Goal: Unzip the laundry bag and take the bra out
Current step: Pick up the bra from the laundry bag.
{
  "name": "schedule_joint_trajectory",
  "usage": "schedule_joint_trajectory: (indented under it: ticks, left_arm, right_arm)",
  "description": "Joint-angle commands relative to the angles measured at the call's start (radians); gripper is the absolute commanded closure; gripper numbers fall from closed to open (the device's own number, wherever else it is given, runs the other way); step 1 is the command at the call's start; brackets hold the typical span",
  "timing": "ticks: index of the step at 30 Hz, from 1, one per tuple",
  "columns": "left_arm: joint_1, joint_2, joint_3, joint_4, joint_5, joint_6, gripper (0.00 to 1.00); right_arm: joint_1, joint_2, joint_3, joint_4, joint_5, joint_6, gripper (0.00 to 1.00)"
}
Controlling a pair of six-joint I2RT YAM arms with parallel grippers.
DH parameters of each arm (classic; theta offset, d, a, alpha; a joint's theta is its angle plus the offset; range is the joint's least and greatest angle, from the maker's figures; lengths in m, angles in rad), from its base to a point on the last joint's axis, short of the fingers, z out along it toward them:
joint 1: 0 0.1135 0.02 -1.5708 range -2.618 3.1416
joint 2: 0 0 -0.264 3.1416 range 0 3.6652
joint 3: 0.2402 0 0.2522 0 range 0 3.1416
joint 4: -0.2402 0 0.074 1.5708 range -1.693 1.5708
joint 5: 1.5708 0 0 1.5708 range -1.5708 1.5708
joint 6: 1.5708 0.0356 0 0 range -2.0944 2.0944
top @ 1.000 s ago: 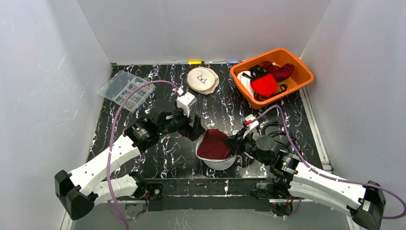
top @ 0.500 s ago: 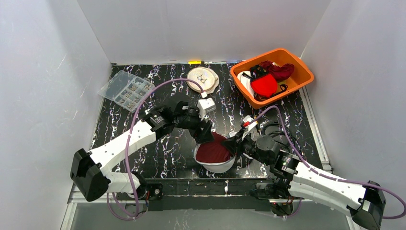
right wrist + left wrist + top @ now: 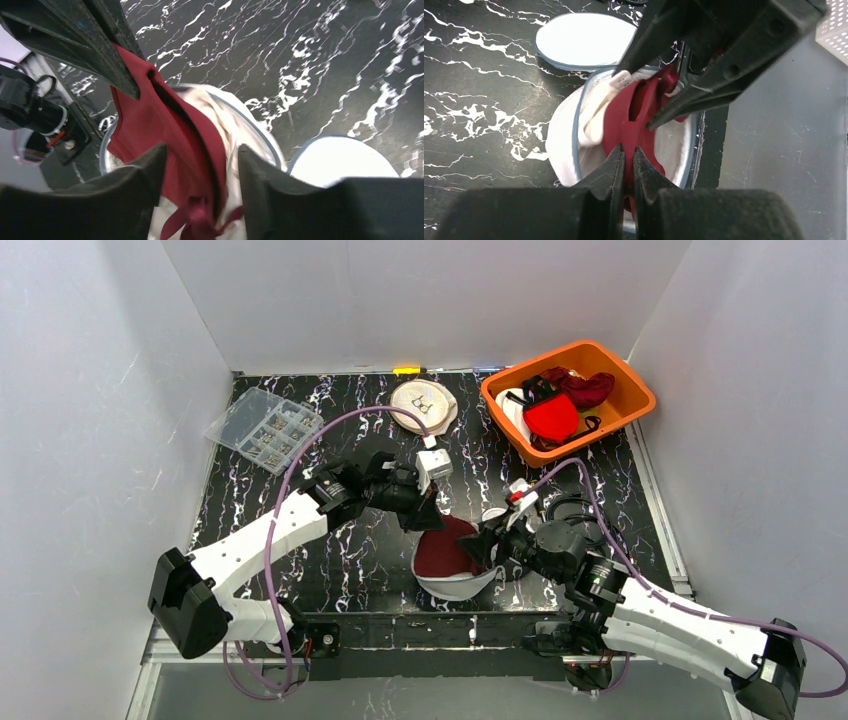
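Fabric of the dark red bra sits pinched between the pressed-together fingers of your left claw, probably to draw it out of the unzipped white laundry bag lying at the near middle of the desk. Your right claw is spread, straddling bra and bag rim from the opposite side, seemingly to take a new grip on the bra; both arms reach inward, wrists tipped down.

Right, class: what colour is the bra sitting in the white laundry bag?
The bra is dark red, shown best in the left wrist view.
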Motion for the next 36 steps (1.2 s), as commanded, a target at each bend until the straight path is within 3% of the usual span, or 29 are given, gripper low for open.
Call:
schedule_joint_trajectory:
  ticks: [1,2,4,12,23,31,36]
  left_arm:
    - [0.001,-0.077,-0.009,0.036,-0.008,0.000,1.00]
    - [0.000,-0.088,-0.009,0.040,-0.017,0.003,1.00]
    - [0.001,-0.107,-0.005,0.041,-0.028,0.011,1.00]
    - [0.001,-0.176,-0.019,0.099,-0.036,0.038,1.00]
    - [0.001,-0.353,-0.079,0.226,0.018,0.133,1.00]
    - [0.001,-0.363,-0.088,0.280,0.077,0.136,1.00]
    - [0.001,-0.373,-0.116,0.337,0.112,0.107,1.00]
  right_arm:
    - [0.002,-0.046,0.124,-0.061,0.063,-0.014,0.23]
    - [0.002,-0.056,0.143,-0.093,0.075,-0.021,0.15]
    - [0.002,-0.076,0.183,-0.169,0.089,-0.032,0.08]
    - [0.003,-0.127,0.255,-0.190,0.033,-0.048,0.02]
    - [0.003,-0.019,0.401,-0.226,-0.202,-0.213,0.01]
    - [0.003,0.060,0.427,-0.187,-0.228,-0.274,0.03]
    - [0.003,0.118,0.407,-0.125,-0.252,-0.289,0.11]
